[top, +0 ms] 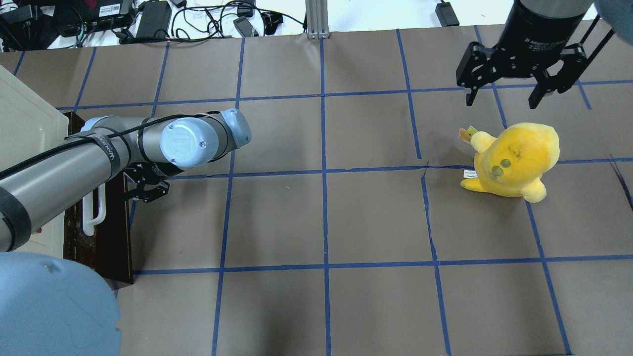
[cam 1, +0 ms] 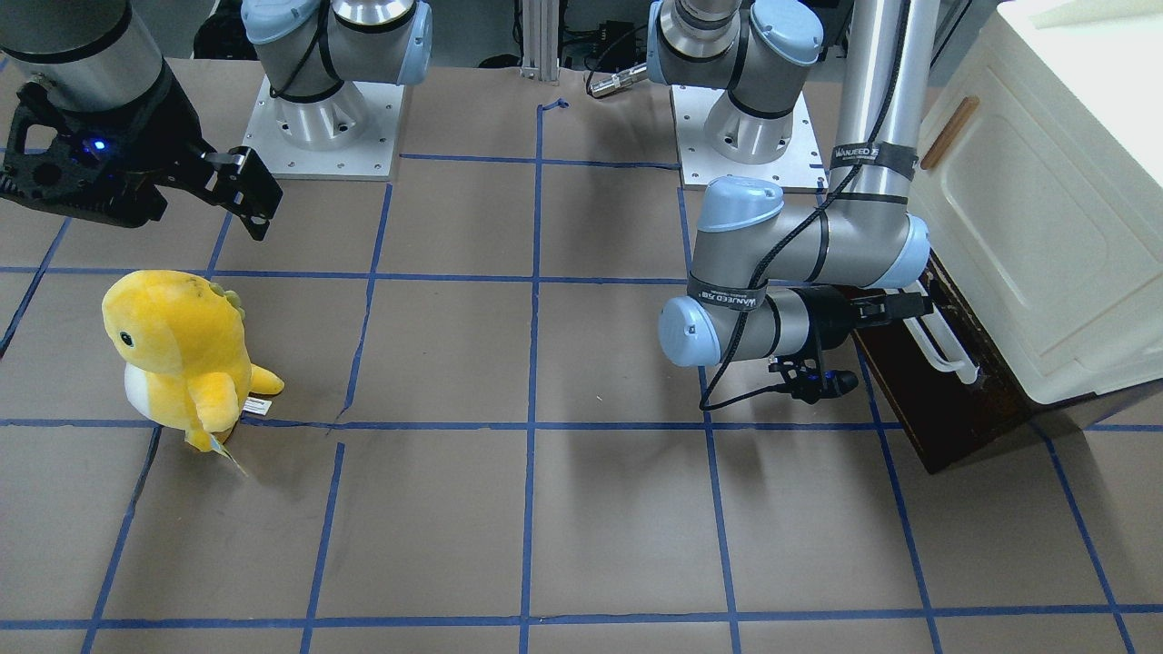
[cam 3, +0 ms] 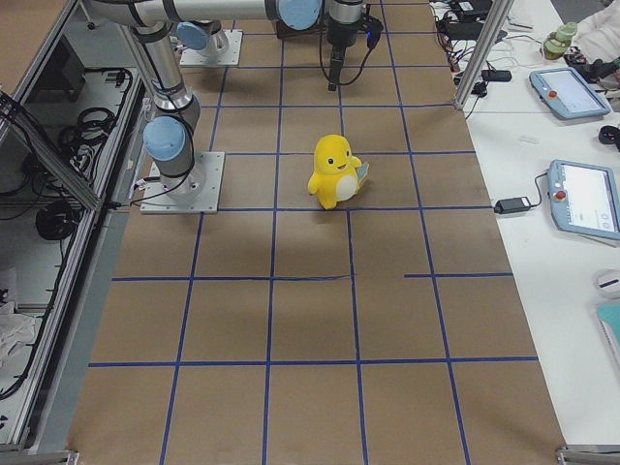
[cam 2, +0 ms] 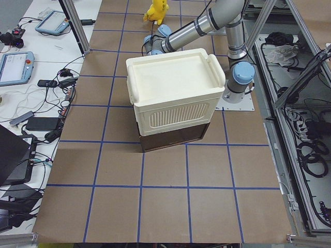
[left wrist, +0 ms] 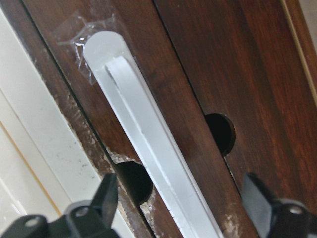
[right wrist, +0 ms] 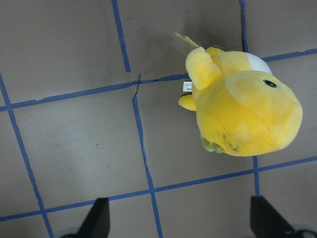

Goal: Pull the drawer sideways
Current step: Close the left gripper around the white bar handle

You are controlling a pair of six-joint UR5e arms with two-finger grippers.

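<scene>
At the table's left end, the drawer (top: 113,237) sits under the cream cabinet (top: 24,128). Your left claw (left wrist: 181,196) stands open astride its white handle (left wrist: 148,148). If you close it off-centre, the bar may slip free. The right claw (top: 502,101) hangs open over the plush toy (top: 514,158).

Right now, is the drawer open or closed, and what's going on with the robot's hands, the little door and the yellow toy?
drawer: looks closed, no inside showing.
left hand: open.
white handle: between that hand's fingers, not squeezed.
right hand: open, empty, above the table.
cabinet door: shut.
yellow toy: standing upright, nothing touching it.
</scene>
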